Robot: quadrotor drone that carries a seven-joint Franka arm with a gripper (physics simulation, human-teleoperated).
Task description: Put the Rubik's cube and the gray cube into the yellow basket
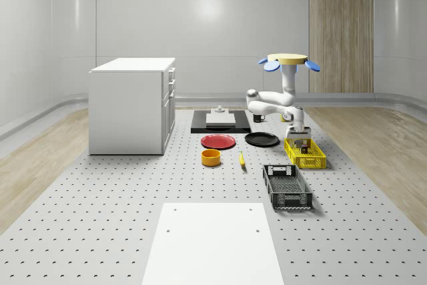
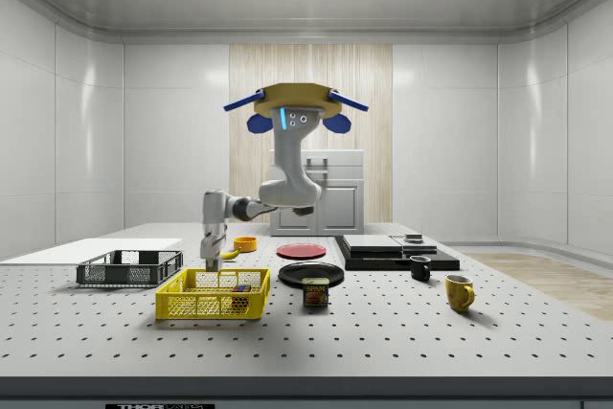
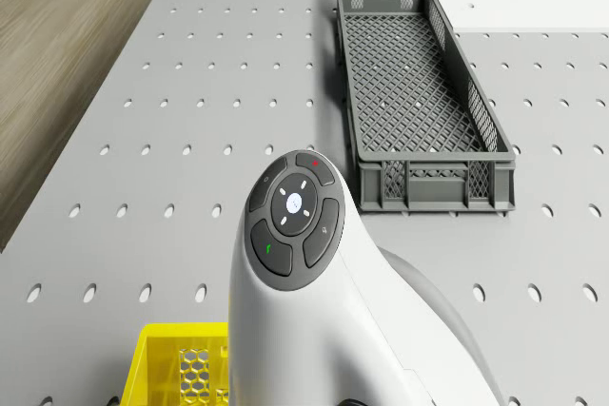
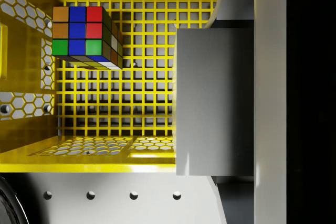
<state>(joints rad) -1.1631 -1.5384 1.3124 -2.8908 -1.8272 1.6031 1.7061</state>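
The drone (image 2: 295,107), with a tan disc body and blue rotors, is seen hovering in the air above the perforated gray table (image 1: 100,218), near the round black plate (image 1: 261,139). Its white arm is bent down, and the gripper (image 1: 298,139) is held over the yellow mesh basket (image 1: 305,153), at the level of its rim.

In the wrist view, the plain gray cube (image 4: 215,100) is clamped between the fingers (image 4: 270,77), and it hangs over the grid floor of the yellow mesh basket (image 4: 89,153). The multicoloured Rubik's cube (image 4: 84,35) is lying inside the basket, in one corner, apart from the gray cube.

Just beside the basket, in the side view, a small can (image 2: 316,292) is standing, and the word "SPAM" can be read on its label. The long dark gray mesh crate (image 1: 287,186) is placed near the basket, toward the whole-scene view's bottom.
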